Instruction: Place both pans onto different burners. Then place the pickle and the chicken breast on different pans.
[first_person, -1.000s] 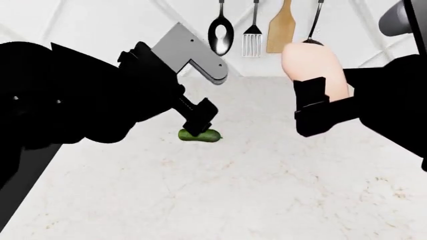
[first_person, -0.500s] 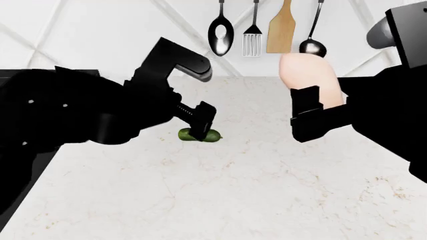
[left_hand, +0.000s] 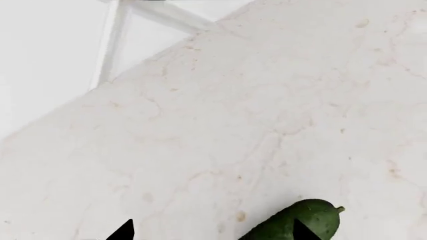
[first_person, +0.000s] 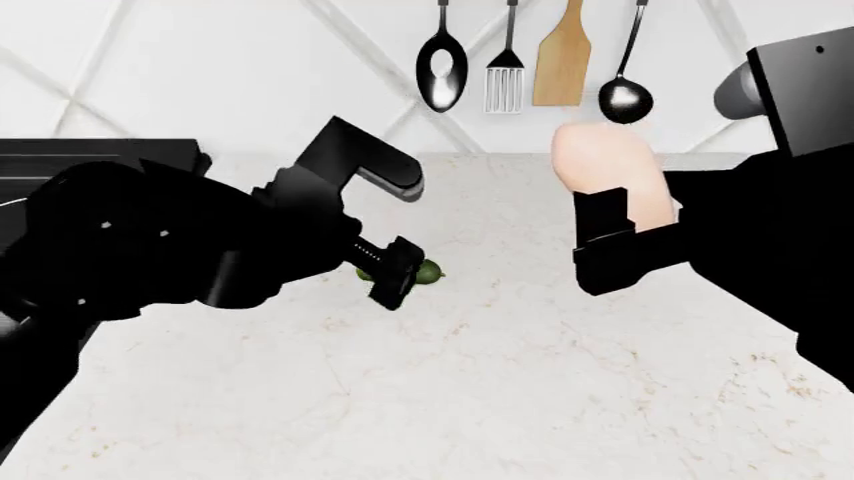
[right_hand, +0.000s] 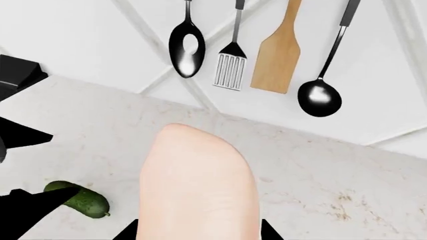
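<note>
A small dark green pickle (first_person: 424, 272) lies flat on the pale marble countertop (first_person: 507, 400), near the middle of the head view. The left gripper (first_person: 387, 272) hangs directly over it, black fingers pointing down, covering the pickle's middle so only the ends toward nine o'clock and three o'clock show. In the left wrist view the pickle (left_hand: 303, 222) sits beside one dark fingertip (left_hand: 303, 231), with the other fingertip (left_hand: 123, 231) well apart from it, so this claw is spread and the pickle lies at one side of the gap, not centred.

At three o'clock from the pickle, raised above the counter, the pale pink chicken breast (first_person: 611, 175) stands upright, pinched at its lower end by the right gripper (first_person: 621, 245). The right wrist view shows the chicken breast (right_hand: 200, 185) rising between that claw's two black fingertips.

At twelve o'clock, on the white wall, hang a black spoon (first_person: 442, 68), a slotted spatula (first_person: 505, 80), a wooden spatula (first_person: 563, 62) and a black ladle (first_person: 622, 90).
</note>
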